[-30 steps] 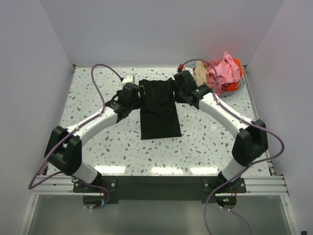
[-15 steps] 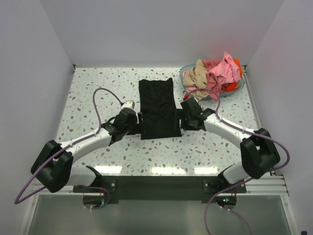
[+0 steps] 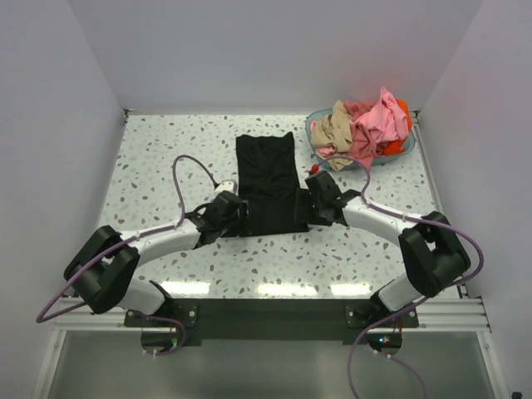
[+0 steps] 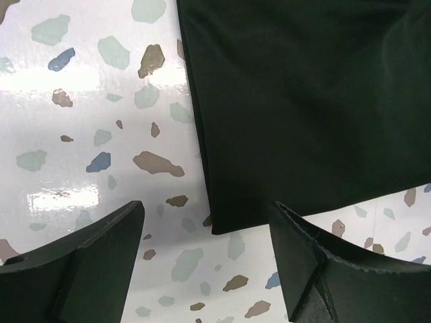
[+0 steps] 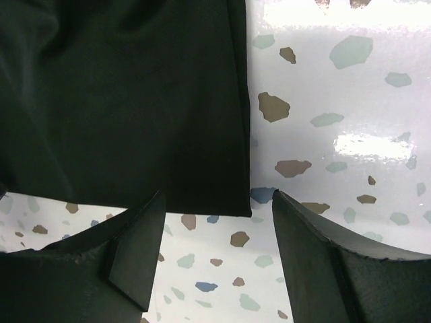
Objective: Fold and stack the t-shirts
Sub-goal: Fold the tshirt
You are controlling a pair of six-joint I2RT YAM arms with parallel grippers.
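Speckled white surface [image 3: 158, 166] carries a narrow-folded black t-shirt [image 3: 268, 179]; left fingers [image 4: 101, 262] and right fingers [image 5: 337, 262] hang spread and empty over its near corners, apparently placed to lift that edge.

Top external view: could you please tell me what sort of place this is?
Probably a robot lab workcell, not a home: plain white walls box in a speckled table, the left arm and right arm bolt to a metal rail, and a teal basket of t-shirts sits as staged laundry.

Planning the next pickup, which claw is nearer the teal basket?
Right. The right claw is at the black t-shirt's near right corner, on the basket's side; the left claw is at its near left corner.
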